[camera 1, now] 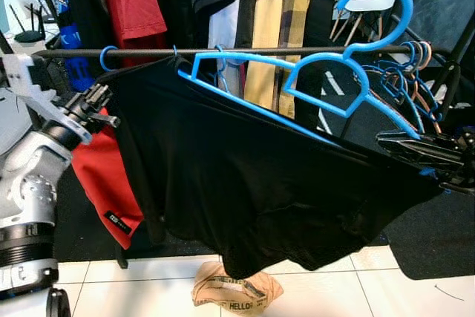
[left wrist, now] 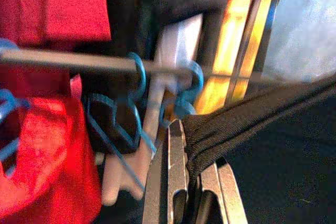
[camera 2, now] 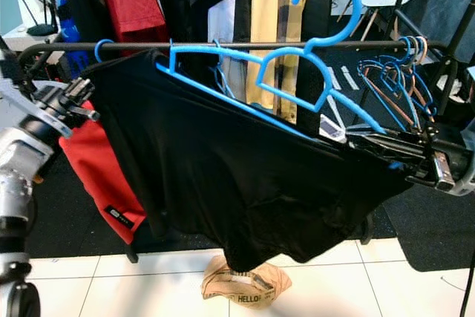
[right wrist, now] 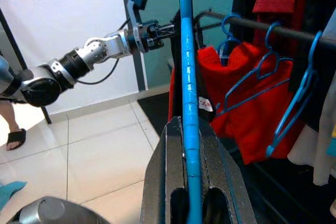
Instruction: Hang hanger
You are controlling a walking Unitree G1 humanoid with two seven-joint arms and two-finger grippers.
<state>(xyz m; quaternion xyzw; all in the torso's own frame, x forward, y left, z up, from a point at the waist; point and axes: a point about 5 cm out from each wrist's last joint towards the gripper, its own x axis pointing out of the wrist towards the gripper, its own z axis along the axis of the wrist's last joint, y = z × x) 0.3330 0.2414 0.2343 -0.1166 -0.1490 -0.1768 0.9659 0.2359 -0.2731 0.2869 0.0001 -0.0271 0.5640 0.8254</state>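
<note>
The left gripper [camera 1: 111, 105] sits at the left end of the load, its jaws pinched together on a fold of the black garment [camera 1: 252, 176]; the left wrist view shows the cloth's hem bunched between the metal fingers [left wrist: 176, 182]. Just above and beyond those jaws runs the clothes rail [camera 1: 148, 53], with a few blue hooks already on it.

From there the blue hanger [camera 1: 326, 83] stretches away to the right, its long axis sloping down from the left jaws toward the right ones, with the garment draped over it and sagging between the two arms. Its hook [camera 1: 386, 5] stands near the middle-right of the span, rising above the rail rather than resting on it. So the hook appears not yet seated.

At the right end, the right gripper [camera 2: 415, 161] has its jaws clamped on the hanger's upper sloping bar, which runs straight out from between them in the right wrist view. A cluster of empty hangers [camera 1: 408, 79] hangs on the rail just above these jaws.

The hook lies up and leftward from the right jaws, nearer them than the left ones, so I judge the right arm must steer it down onto the rail.
</note>
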